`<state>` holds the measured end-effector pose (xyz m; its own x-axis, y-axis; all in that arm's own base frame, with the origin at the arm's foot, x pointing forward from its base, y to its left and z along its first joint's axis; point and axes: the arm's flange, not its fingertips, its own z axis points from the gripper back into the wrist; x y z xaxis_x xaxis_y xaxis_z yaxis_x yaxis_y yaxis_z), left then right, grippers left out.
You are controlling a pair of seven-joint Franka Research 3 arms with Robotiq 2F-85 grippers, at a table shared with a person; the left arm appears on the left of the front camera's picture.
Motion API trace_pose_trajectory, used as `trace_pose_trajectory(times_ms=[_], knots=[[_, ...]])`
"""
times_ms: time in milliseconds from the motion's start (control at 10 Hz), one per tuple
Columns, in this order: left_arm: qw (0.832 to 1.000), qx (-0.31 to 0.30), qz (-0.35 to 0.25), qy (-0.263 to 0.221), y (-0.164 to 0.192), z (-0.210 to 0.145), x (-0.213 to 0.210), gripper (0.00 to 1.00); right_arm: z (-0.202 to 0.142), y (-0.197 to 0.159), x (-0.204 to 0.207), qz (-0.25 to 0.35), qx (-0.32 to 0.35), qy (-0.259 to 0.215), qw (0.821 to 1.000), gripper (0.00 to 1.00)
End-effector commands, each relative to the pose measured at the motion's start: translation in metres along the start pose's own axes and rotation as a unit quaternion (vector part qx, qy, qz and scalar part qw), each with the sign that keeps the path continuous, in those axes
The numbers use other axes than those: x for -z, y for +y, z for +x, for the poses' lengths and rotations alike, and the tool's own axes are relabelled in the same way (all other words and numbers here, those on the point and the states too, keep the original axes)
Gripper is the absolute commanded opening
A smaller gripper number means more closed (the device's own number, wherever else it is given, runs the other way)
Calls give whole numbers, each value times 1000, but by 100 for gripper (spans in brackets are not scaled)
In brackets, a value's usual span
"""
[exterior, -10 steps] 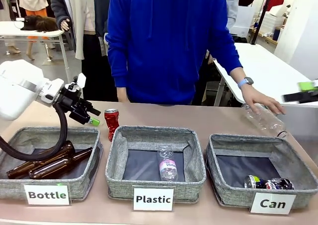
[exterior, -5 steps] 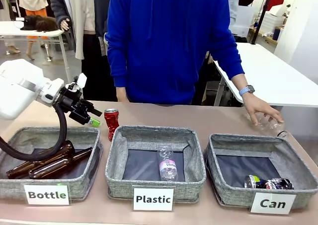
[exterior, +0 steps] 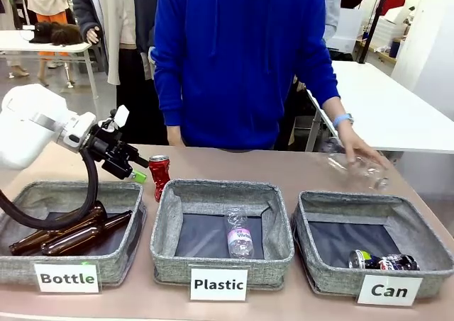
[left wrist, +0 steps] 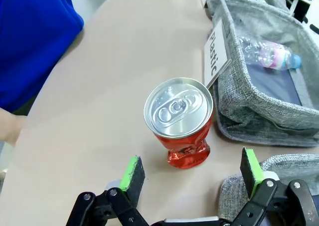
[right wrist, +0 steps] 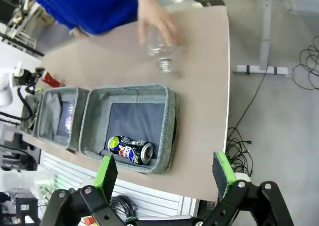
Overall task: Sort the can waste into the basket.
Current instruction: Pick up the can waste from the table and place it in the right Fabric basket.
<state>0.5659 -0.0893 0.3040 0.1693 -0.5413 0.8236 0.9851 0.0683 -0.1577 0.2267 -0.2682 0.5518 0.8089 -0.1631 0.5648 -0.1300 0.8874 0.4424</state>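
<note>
A dented red can (exterior: 159, 175) stands upright on the table behind the gap between the "Bottle" and "Plastic" bins. In the left wrist view the red can (left wrist: 180, 121) sits just ahead of my open left gripper (left wrist: 192, 170), apart from both green pads. From the front, my left gripper (exterior: 133, 169) hovers just left of it. A dark printed can (exterior: 384, 261) lies in the grey "Can" basket (exterior: 374, 281) at the right. My right gripper (right wrist: 162, 175) hangs open high up, off to the side of that basket (right wrist: 169, 125), where the dark can (right wrist: 129, 150) also appears.
The middle "Plastic" bin (exterior: 272, 217) holds a clear bottle (exterior: 239, 232). The "Bottle" bin (exterior: 125, 254) holds brown glass bottles (exterior: 67, 234), and my left arm's black cable loops over it. A person in blue has a hand (exterior: 358, 149) on a clear bottle (exterior: 355, 166) behind the "Can" basket.
My left gripper has moved slightly right, closer to the red can. The person's hand has shifted the clear bottle leftward on the table.
</note>
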Motion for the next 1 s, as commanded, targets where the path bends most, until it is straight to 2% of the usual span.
trace_pose_trajectory(times_ms=[0,700,900], knots=[[1000,0,-1,4,3,-6,6,100,1,-3,-7,-14,7,-2,1000,100],[1000,7,2,2,3,-2,33,100,1,-3,-7,-14,7,-2,1000,100],[1000,0,2,-20,7,5,38,100,1,-3,-7,-14,7,-2,1000,100]])
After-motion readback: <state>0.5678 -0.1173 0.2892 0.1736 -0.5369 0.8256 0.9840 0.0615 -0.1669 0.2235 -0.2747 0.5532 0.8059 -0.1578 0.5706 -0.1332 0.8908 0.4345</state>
